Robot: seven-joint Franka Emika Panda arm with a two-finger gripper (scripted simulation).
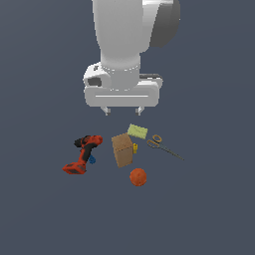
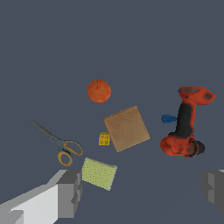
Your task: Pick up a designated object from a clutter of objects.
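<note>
Two fingers spread wide above yellow-green pad.

We see our tool hanging wide open above the pile, with clear air beneath it. The pad lies flat with open surface on its near side. The box stands close against its far edge, the tiny yellow block just beside, and the scissors lie near on the exterior view's right.
</note>
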